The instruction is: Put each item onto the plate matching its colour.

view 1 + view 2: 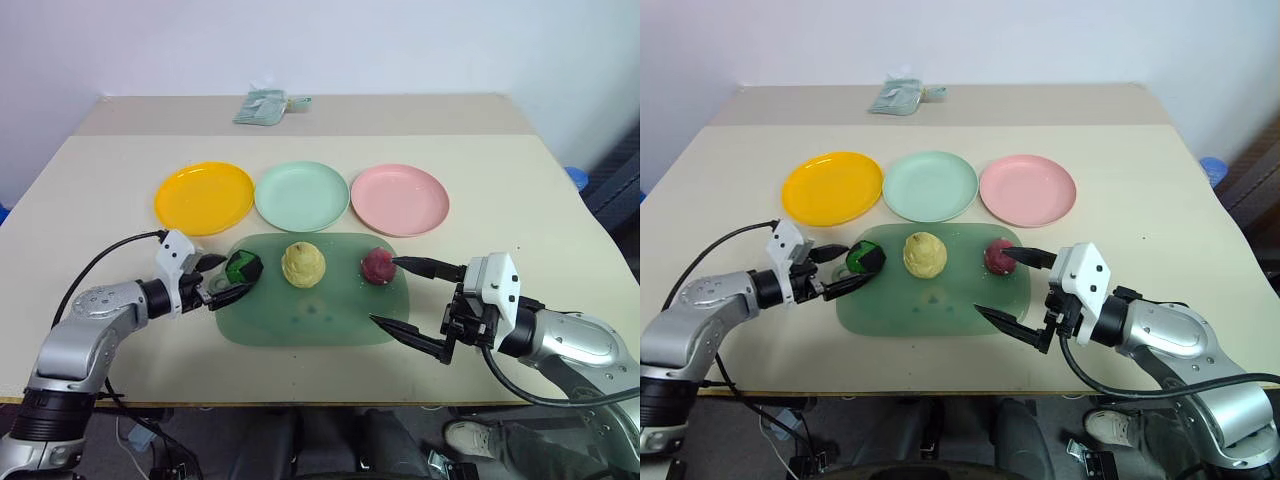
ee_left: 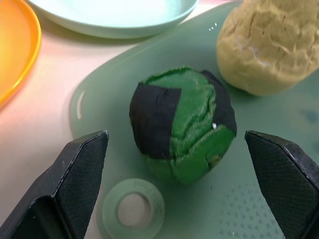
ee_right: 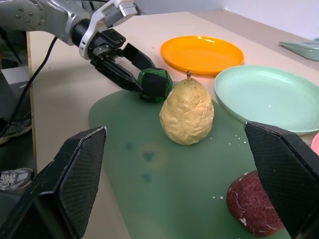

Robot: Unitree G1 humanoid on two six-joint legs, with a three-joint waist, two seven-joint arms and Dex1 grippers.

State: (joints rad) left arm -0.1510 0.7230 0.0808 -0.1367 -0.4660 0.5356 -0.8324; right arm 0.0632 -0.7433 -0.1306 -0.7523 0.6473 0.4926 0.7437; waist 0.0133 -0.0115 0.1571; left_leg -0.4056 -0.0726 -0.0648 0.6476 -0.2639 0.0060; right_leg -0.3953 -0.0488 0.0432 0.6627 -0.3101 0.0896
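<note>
Three lumps sit on a translucent green tray (image 1: 300, 325): a green and black lump (image 1: 243, 268) on the left, a pale yellow bumpy lump (image 1: 302, 264) in the middle, and a dark red lump (image 1: 377, 265) on the right. My left gripper (image 1: 228, 278) is open with a finger on either side of the green and black lump (image 2: 182, 124); a gap shows on both sides. My right gripper (image 1: 385, 290) is open, its upper fingertip right beside the dark red lump (image 3: 251, 201). Behind the tray lie an orange-yellow plate (image 1: 204, 197), a mint green plate (image 1: 301, 195) and a pink plate (image 1: 399, 199), all bare.
A small pale-green fabric bundle (image 1: 262, 106) lies at the far edge of the beige table (image 1: 520, 200). A small round ring (image 2: 133, 211) sits on the tray just in front of the green and black lump.
</note>
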